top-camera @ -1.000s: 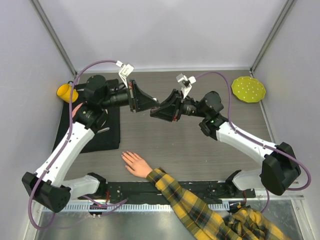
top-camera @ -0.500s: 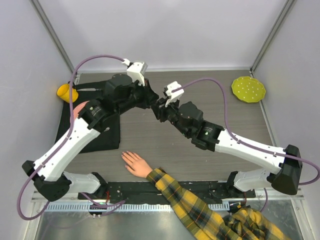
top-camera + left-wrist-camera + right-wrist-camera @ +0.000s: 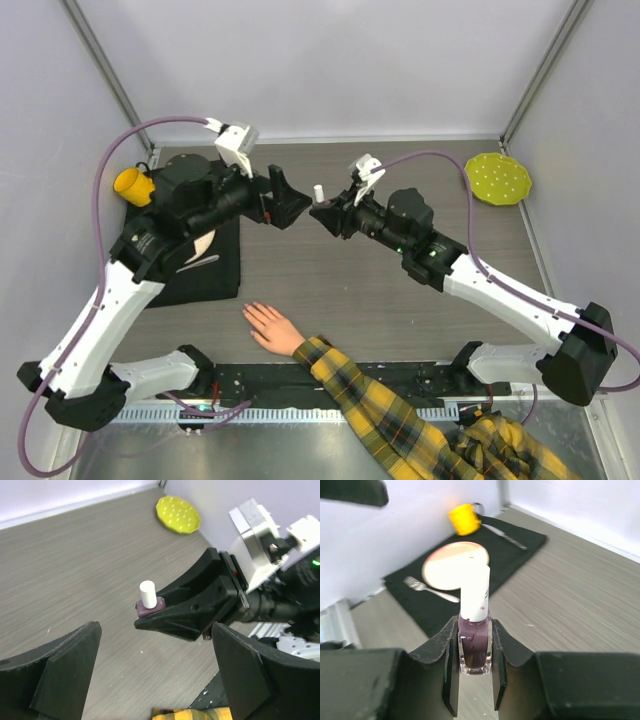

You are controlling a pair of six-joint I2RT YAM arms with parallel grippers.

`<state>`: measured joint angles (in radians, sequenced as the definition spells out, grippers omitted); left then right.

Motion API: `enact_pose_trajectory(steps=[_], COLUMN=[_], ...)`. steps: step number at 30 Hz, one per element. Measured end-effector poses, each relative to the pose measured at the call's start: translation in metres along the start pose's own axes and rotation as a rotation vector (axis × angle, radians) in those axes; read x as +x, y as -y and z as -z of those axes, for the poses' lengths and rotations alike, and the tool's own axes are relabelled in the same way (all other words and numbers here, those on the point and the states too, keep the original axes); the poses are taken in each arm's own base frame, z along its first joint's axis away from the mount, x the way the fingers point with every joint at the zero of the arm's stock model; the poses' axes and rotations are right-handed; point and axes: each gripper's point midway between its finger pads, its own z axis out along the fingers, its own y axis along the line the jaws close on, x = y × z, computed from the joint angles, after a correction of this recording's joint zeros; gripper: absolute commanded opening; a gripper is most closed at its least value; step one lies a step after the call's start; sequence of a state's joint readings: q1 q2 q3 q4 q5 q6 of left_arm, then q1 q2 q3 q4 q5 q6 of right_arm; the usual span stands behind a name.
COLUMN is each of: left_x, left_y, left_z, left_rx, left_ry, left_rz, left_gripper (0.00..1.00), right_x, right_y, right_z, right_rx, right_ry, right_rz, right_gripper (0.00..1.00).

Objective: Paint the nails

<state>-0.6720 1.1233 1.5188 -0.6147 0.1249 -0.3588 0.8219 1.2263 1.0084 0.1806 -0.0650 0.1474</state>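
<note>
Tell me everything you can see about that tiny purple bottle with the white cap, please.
The bottle is a small clear vial, glass by its look, filled with dark purple polish. A tall white cylindrical cap is still on top. It stands roughly upright in the air above the grey wood-grain table, pinched at its lower body between the two black fingers of the right gripper. Nothing else touches it; the left gripper faces it with open jaws, a little apart.

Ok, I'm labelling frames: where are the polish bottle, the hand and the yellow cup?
polish bottle (image 3: 475, 647), right wrist view, purple glass body.
hand (image 3: 272, 328), top view, its back.
yellow cup (image 3: 130, 185), top view, its body.
</note>
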Motion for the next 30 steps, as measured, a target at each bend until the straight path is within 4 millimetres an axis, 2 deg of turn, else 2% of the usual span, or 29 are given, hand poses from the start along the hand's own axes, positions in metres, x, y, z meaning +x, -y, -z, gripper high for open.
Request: enact_pose_trajectory(steps=[3,5,7,10,13,17,25,30], left_x=[-0.012,-0.016,-0.017,-0.009,0.005,0.012,-0.002,-0.006], left_y=[-0.001,-0.005,-0.008,-0.008,0.000,0.005,0.017,0.027], left_z=[0.013,0.020,0.022,0.016,0.009,0.003,-0.006,-0.008], left_rx=[0.045,0.080,0.117,0.192,0.281,0.347,0.448,0.536], left_ry=[0.050,0.075,0.088,0.072,0.039,0.027,0.056,0.049], left_rz=[0.021,0.056,0.089,0.132,0.172,0.216,0.262,0.282], left_gripper=[1.00,0.94,0.94,0.91,0.84,0.78,0.65,0.51], right_x=[-0.009,-0.017,-0.025,-0.036,-0.042,-0.040,-0.047,-0.048], right_y=[-0.006,-0.016,-0.027,-0.045,-0.057,-0.064,-0.074,-0.076], right_z=[0.004,0.008,0.013,0.022,0.025,0.025,0.032,0.033], right_rx=[-0.112,-0.211,-0.298,-0.435,-0.539,-0.614,-0.686,-0.707], right_ry=[0.025,0.045,0.065,0.086,0.090,0.070,0.081,0.086], right_rz=[-0.060,-0.102,-0.140,-0.194,-0.246,-0.300,-0.317,-0.325], right_gripper=[0.01,0.01,0.01,0.01,0.01,0.01,0.01,0.01])
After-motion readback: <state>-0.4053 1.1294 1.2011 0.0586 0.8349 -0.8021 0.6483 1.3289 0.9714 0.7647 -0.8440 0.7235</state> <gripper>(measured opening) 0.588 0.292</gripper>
